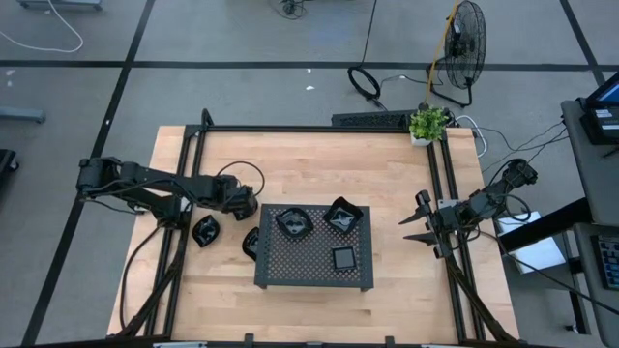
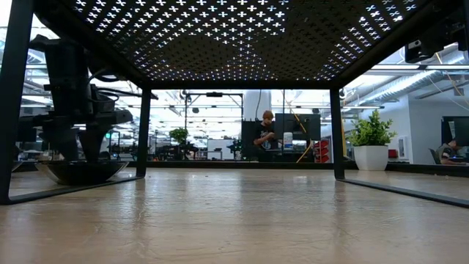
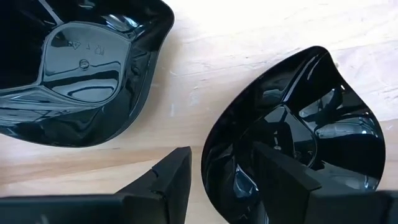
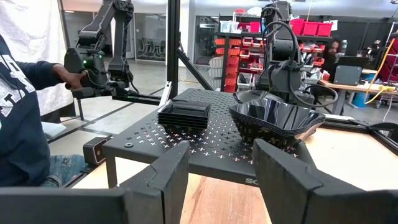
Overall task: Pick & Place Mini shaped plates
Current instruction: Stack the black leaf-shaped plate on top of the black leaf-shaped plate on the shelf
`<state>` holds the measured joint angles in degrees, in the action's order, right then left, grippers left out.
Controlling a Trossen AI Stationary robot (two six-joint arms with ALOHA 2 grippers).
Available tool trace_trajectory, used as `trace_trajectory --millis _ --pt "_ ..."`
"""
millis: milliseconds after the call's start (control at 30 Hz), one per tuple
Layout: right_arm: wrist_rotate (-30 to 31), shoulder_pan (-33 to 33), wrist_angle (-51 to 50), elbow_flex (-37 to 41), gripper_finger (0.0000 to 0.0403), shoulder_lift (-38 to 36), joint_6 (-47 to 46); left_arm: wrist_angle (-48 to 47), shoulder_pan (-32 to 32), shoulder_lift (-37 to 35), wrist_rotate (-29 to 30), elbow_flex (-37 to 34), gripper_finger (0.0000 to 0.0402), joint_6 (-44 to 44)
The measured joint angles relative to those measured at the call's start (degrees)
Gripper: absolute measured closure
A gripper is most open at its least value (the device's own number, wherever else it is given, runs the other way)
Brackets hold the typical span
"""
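Observation:
Two glossy black mini plates lie on the table left of the tray: one point(image 1: 205, 230), and a teardrop-shaped one point(image 1: 251, 242) beside the tray's left edge. Both rest on their undersides. My left gripper point(image 3: 217, 180) is open and low over the teardrop plate point(image 3: 292, 137), one finger inside it and one outside its rim. The other plate point(image 3: 81, 68) lies a little apart. More plates sit on the tray: a square stack point(image 4: 183, 115) and a deeper stack point(image 4: 277, 118). My right gripper point(image 4: 217, 174) waits open at the table's right edge point(image 1: 421, 222). My left gripper comes from above, pointing down, at the teardrop plate's rim point(image 3: 208, 168). One finger point(image 3: 280, 180) stands inside the dish and the other point(image 3: 174, 180) outside it. Whether either finger touches the plate, I cannot tell. The plate lies flat on the table.
The dark perforated tray point(image 1: 314, 271) stands on legs at the table's middle, and the low view looks out from beneath it. A potted plant point(image 1: 428, 124) sits at the far right corner. A person point(image 4: 25, 124) is beyond the table's left side.

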<state>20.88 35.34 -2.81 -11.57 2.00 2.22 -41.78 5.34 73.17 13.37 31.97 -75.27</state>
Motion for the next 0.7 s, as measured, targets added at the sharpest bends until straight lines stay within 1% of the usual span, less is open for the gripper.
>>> trace_trajectory --millis 367,600,700 --pt "0.0 0.0 0.0 0.0 0.0238 0.0 0.0 0.0 0.0 0.0 0.2 0.0 0.0341 -0.2" --pt "0.0 0.0 0.0 0.0 0.0238 0.0 0.0 0.1 0.0 0.0 0.5 0.1 0.0388 1.1" --pt "0.0 0.0 0.0 0.0 0.0238 0.0 0.0 0.2 0.0 0.0 1.5 0.2 0.0396 1.7"
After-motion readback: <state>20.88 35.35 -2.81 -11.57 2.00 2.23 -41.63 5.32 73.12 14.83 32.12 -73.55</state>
